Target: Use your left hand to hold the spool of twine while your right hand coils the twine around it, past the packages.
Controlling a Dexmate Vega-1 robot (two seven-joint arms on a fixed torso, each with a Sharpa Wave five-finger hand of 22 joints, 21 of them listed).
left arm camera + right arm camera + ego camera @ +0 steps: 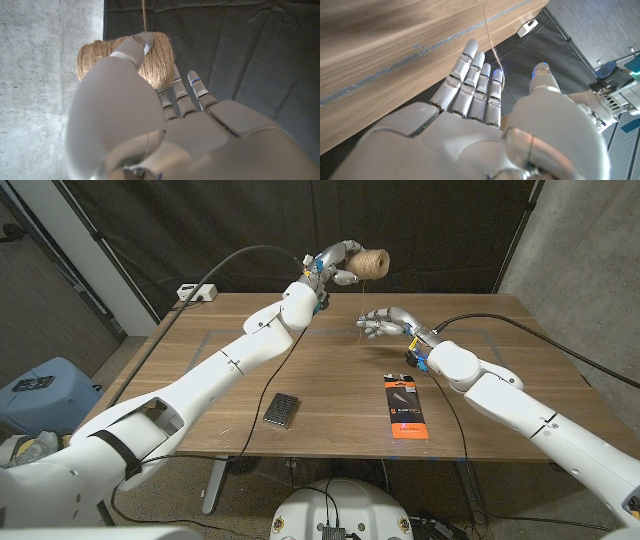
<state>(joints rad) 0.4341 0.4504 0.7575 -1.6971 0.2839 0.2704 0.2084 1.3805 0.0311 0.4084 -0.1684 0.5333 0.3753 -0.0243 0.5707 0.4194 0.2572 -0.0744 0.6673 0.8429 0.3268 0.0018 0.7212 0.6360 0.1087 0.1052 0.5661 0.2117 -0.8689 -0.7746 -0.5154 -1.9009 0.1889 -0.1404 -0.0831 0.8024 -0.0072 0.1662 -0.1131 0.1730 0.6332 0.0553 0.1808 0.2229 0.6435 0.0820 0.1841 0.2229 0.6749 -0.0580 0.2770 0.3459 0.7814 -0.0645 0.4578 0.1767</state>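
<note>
Twine spool (373, 264) is gripped by the left hand (338, 263), raised above the table. A strand (492, 47) is seen beside the fingers (470, 80) of the right hand (385, 323); whether it is pinched cannot be told.

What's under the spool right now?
The spool of twine is gripped by the left hand, raised over the table. A strand of twine hangs below; the table top is beneath.

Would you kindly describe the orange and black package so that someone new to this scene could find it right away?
Start at the wooden table and follow its near edge toward the robot's right arm. The orange and black package lies flat there, long and narrow, in front of the right hand. Its neighbour nearer the left arm, the small package, is dark grey and shorter, with no orange on it.
</note>
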